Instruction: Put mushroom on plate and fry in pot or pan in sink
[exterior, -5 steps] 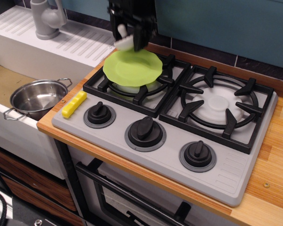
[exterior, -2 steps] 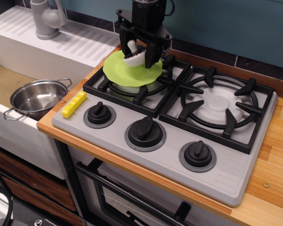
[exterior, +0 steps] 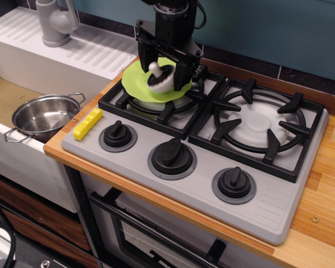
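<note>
White mushroom point(exterior: 159, 78) lies tilted on green plate point(exterior: 137, 85); steel pot point(exterior: 42, 115) in sink point(exterior: 3, 98).

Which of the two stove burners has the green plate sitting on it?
The burner nearer the sink: the green plate rests on its grate, with a mushroom on top. The other burner is bare.

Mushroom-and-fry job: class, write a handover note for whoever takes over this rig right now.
End effector: open, low over the plate, jaws either side of the mushroom.
Mushroom: lying on the green plate, which sits on the left burner.
Yellow fry: on the front-left corner of the stove, untouched.
Pot: in the sink, empty.
Done: mushroom on plate.
Left: lift clear, pick up the fry, drop it in the pot.
</note>
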Motion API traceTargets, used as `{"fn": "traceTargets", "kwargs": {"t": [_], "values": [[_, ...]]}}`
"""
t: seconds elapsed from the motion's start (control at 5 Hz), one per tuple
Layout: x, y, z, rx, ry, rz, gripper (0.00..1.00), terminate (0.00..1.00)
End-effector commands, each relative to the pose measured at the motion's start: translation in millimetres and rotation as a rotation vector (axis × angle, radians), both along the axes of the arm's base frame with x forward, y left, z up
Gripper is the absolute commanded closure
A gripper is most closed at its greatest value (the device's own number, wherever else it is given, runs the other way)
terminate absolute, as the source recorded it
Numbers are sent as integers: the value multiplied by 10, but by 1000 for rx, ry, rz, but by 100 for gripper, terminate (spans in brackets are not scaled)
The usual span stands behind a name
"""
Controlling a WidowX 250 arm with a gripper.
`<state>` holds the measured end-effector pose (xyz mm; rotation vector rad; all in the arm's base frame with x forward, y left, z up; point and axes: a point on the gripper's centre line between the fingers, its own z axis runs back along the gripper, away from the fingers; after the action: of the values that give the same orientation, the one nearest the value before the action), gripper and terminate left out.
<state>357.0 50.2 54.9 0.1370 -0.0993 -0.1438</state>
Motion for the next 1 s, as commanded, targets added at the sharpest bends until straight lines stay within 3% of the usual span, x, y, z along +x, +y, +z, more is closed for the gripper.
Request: {"fn": "traceTargets", "kwargs": {"t": [0.0,0.6,0.8], "values": [[32,-33,403,-1,-74,-13,0,0],[-216,-90,897,66,16,-20,0,0],[-216,-90,897,66,16,-20,0,0]]}}
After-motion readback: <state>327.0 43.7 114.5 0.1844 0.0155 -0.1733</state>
